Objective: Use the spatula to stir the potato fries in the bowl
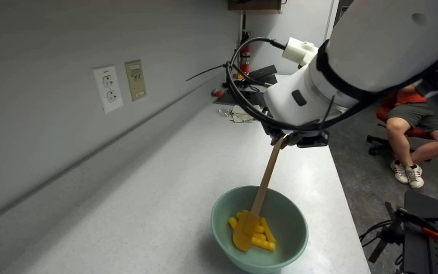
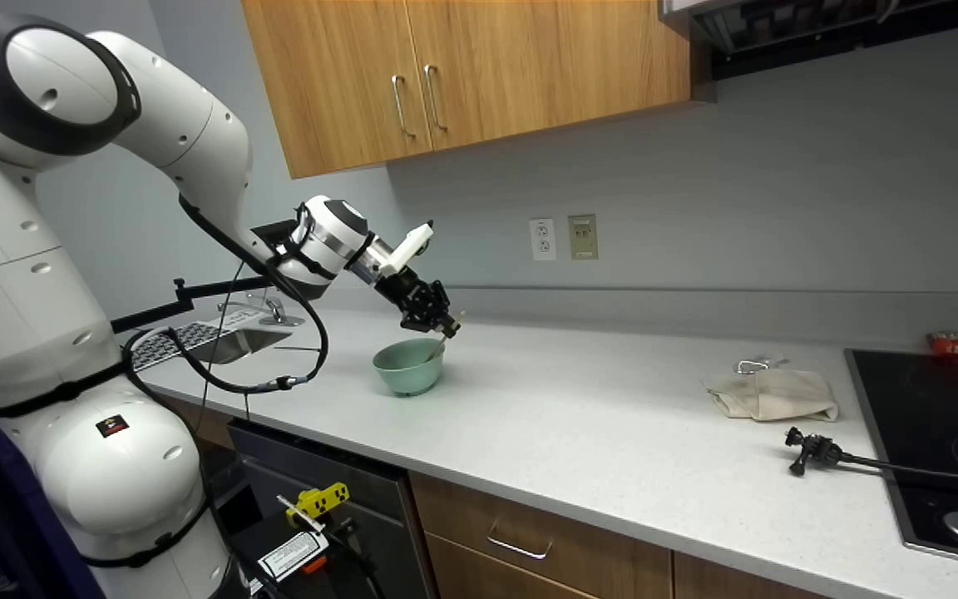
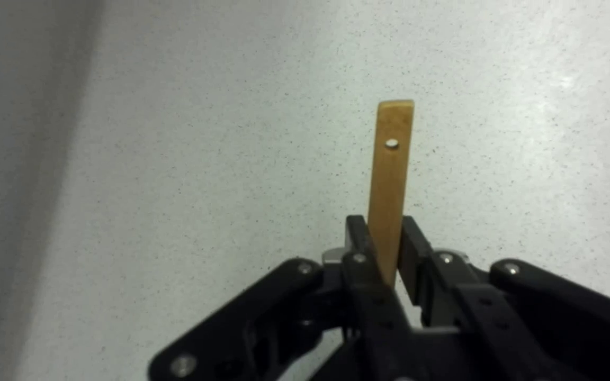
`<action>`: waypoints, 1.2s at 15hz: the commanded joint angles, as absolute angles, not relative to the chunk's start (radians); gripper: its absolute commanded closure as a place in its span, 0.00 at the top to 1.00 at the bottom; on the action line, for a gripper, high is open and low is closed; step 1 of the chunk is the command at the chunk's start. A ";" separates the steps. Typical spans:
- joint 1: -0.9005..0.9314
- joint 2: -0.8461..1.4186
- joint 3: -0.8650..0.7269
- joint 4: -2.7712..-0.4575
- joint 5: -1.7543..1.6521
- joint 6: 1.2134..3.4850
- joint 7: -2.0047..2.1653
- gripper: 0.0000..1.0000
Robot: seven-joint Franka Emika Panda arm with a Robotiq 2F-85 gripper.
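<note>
Your jaws are clamping the spatula [image 1: 261,198] near its holed end; its long axis is slanting down from them into the bowl [image 1: 289,228], the blade [image 1: 245,230] lying over the potato fries [image 1: 267,230], so your stir is likely depending on sweeping that far end

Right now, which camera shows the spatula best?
An exterior view: it looks into the bowl and shows the spatula, blade included. Farther off in an exterior view, only bits of handle appear; the wrist view gives just the handle's holed end, held in the gripper.
</note>
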State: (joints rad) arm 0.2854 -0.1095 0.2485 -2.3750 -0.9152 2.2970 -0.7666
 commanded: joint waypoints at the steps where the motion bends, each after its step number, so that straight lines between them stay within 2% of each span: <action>1: 0.284 -0.136 0.252 -2.363 -0.920 2.288 -0.770 0.04; 11: 0.298 -0.133 0.254 -2.366 -0.782 2.308 -0.784 0.04; 18: 0.288 -0.103 0.258 -2.364 -0.831 2.236 -0.796 0.04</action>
